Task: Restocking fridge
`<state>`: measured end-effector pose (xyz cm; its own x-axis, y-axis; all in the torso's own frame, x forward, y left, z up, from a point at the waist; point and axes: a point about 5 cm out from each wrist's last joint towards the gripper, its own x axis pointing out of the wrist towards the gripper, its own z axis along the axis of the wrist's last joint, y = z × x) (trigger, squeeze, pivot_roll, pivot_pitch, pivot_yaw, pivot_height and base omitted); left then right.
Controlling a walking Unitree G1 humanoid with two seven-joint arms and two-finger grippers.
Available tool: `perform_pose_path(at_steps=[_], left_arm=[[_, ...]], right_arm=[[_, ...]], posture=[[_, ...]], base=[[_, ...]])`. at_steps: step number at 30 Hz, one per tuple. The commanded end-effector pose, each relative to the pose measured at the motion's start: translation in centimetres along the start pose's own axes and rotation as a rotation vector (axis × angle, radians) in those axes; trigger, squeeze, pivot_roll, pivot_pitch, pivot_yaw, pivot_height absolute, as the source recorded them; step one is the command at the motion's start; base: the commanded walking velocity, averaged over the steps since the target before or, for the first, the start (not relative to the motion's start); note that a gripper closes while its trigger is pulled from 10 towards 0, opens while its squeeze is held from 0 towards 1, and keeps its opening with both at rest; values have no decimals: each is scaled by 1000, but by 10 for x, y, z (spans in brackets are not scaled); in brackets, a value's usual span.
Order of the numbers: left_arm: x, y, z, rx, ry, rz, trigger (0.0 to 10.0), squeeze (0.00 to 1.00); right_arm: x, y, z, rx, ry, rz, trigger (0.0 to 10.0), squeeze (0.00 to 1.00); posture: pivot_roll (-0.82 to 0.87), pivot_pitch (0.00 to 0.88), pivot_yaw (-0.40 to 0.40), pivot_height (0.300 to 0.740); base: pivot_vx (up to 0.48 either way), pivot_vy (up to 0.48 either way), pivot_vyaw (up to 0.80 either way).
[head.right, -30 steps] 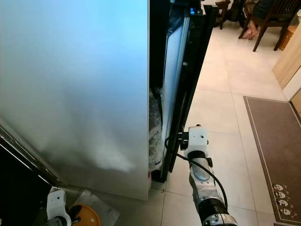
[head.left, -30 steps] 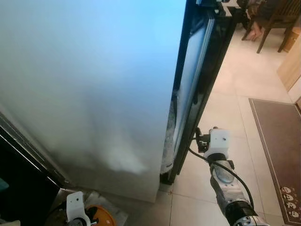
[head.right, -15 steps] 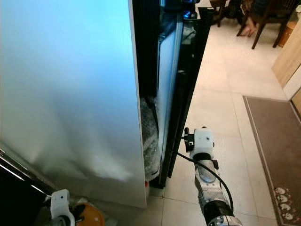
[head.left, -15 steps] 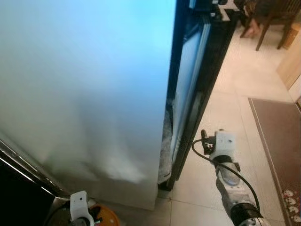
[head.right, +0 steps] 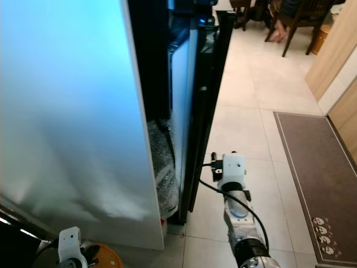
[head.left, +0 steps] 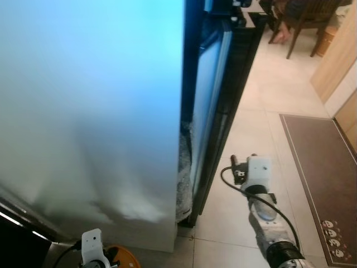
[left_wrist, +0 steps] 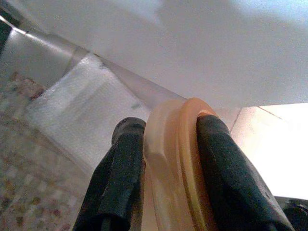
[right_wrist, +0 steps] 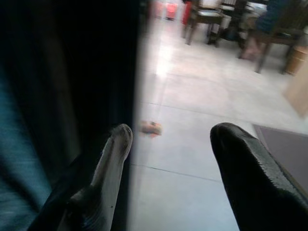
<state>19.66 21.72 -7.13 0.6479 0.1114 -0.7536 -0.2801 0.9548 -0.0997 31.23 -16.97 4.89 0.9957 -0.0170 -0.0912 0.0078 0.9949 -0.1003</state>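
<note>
Straight ahead, a tall white fridge (head.left: 89, 111) is standing with its dark door (head.right: 203, 100) swung partly open, edge-on to the camera, leaving a narrow gap where crinkled clear plastic wrap (head.right: 162, 178) is showing near the bottom. Low on the left, the left gripper (left_wrist: 166, 159) is pinching an orange plastic lid or shallow dish (left_wrist: 175, 168) by its rim, one black finger pressing on each side; it is hanging near the foot of the fridge, above a sheet of bubble wrap (left_wrist: 82, 115). On the right, the right gripper (right_wrist: 168, 159) is reaching out just beside the outer edge of the dark door, its two fingers spread apart and gripping nothing. Beige floor tiles (head.left: 262, 111) are stretching away to the right, with a brown mat (head.left: 318, 167) lying on them and wooden chairs (head.left: 301, 22) standing in the far corner.
</note>
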Motion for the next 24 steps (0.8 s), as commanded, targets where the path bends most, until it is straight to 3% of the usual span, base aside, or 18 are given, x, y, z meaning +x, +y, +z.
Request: perform_pose_path(at_steps=[1,14,20,21,22,23,24], left_arm=[[-2,6,-9,13,38,15,10000,0],[-2,6,-9,16,39,16,10000,0],[-2,6,-9,17,38,19,10000,0],[-2,6,-9,17,38,20,10000,0],[-2,6,-9,17,38,20,10000,0],[-2,6,-9,16,37,20,10000,0],[-2,6,-9,16,37,20,10000,0]], right_arm=[[-2,-2,-1,-3,-4,-2,10000,0],[-12,14,-13,-6,46,121,10000,0],[-5,16,-4,-6,17,158,10000,39],[-4,17,-2,-7,8,174,10000,698],[-4,17,-2,-7,8,174,10000,698],[-3,19,0,-11,-3,195,10000,1000],[-2,20,2,-13,-9,206,10000,1000]], posture=[[-115,67,8,740],[-116,64,7,740],[-117,61,8,740],[-116,61,6,740],[-116,61,6,740],[-116,61,6,740],[-116,61,6,740]], base=[[0,0,0],[0,0,0],[0,0,0],[0,0,0],[0,0,0],[0,0,0],[0,0,0]])
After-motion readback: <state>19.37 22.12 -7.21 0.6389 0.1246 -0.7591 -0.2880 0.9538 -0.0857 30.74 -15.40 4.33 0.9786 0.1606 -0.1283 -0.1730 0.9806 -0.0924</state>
